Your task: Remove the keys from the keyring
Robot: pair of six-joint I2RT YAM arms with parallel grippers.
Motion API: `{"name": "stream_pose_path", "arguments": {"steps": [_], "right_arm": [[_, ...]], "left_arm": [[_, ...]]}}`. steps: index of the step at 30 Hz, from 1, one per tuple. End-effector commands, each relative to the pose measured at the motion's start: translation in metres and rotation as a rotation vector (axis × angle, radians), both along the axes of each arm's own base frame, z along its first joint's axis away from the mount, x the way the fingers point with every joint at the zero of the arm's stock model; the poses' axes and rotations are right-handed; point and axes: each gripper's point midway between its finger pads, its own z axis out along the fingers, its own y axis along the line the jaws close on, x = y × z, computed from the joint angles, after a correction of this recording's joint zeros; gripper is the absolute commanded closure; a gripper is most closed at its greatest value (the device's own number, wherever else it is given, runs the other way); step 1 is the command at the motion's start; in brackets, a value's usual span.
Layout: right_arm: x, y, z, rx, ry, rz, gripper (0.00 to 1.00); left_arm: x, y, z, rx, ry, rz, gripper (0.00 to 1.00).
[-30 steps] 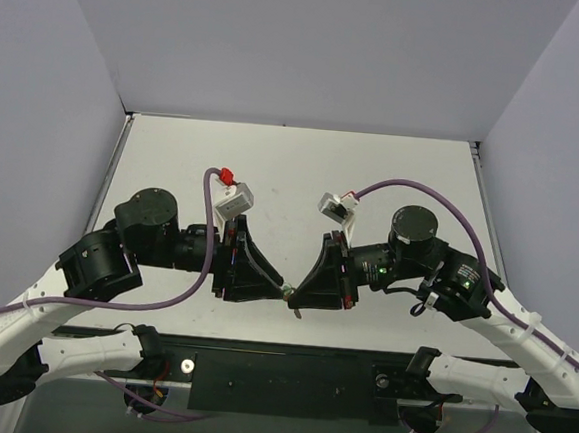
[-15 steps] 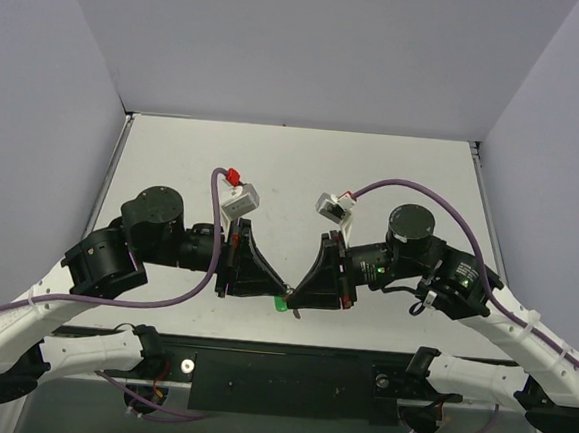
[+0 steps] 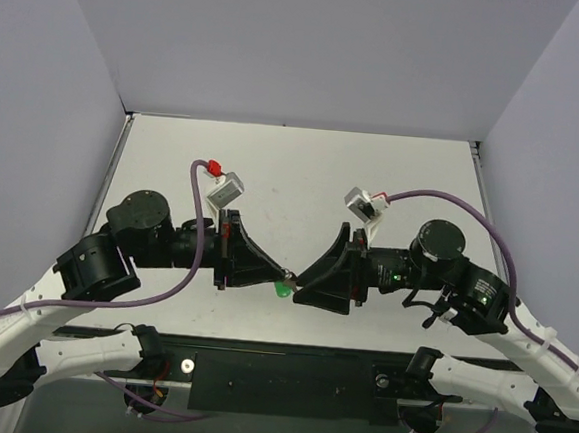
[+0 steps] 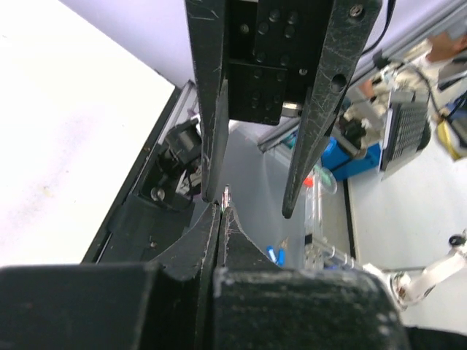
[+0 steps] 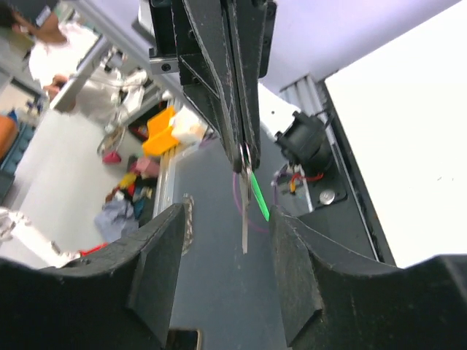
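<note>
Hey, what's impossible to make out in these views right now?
Top view: the key is too small; only the green tag shows below the left fingers.
Left wrist: most of the key and the tag are hidden behind its own shut fingers.
Right wrist: where key meets ring is covered by the left fingers.

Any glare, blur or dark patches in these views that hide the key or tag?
Top external: even light, sharp, but the tag is tiny. Left wrist: table washed out white, left tool dark and close. Right wrist: key and tag in focus against a busy background, near fingers soft, table blown out.
</note>
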Motion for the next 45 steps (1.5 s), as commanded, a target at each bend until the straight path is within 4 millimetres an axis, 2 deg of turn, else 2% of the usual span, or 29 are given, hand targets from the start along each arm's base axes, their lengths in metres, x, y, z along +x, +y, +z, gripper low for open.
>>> {"name": "stream_pose_path", "arguments": {"steps": [1, 2, 6, 12, 17, 22, 24, 28, 34, 40, 45], "right_arm": [[0.025, -0.007, 0.049, 0.274, -0.052, -0.194, 0.55], [0.032, -0.008, 0.051, 0.295, -0.03, -0.241, 0.56], [0.041, -0.009, 0.065, 0.394, -0.023, -0.29, 0.62], [0.042, -0.006, 0.083, 0.45, -0.039, -0.299, 0.69], [0.04, 0.003, 0.083, 0.436, -0.047, -0.283, 0.76], [0.039, 0.006, 0.083, 0.433, -0.053, -0.281, 0.82], [0.039, 0.006, 0.083, 0.433, -0.054, -0.284, 0.87], [0.04, 0.008, 0.081, 0.433, -0.054, -0.291, 0.9], [0.041, 0.007, 0.082, 0.439, -0.055, -0.303, 0.9], [0.042, 0.008, 0.086, 0.451, -0.049, -0.311, 0.82], [0.043, 0.009, 0.087, 0.455, -0.049, -0.311, 0.83]], "left_arm": [[0.011, 0.004, 0.042, -0.191, 0.013, 0.099, 1.0], [0.009, 0.006, 0.052, -0.236, 0.021, 0.098, 1.0], [0.01, 0.007, 0.063, -0.309, 0.045, 0.114, 1.0], [0.017, 0.006, 0.064, -0.33, 0.062, 0.146, 1.0], [0.021, 0.006, 0.064, -0.337, 0.065, 0.167, 1.0], [0.023, 0.007, 0.065, -0.34, 0.063, 0.182, 1.0], [0.024, 0.007, 0.066, -0.341, 0.061, 0.185, 1.0], [0.024, 0.006, 0.063, -0.332, 0.066, 0.186, 1.0], [0.022, 0.006, 0.062, -0.331, 0.063, 0.179, 1.0], [0.023, 0.006, 0.061, -0.325, 0.064, 0.184, 1.0], [0.022, 0.007, 0.062, -0.33, 0.064, 0.188, 1.0]]}}
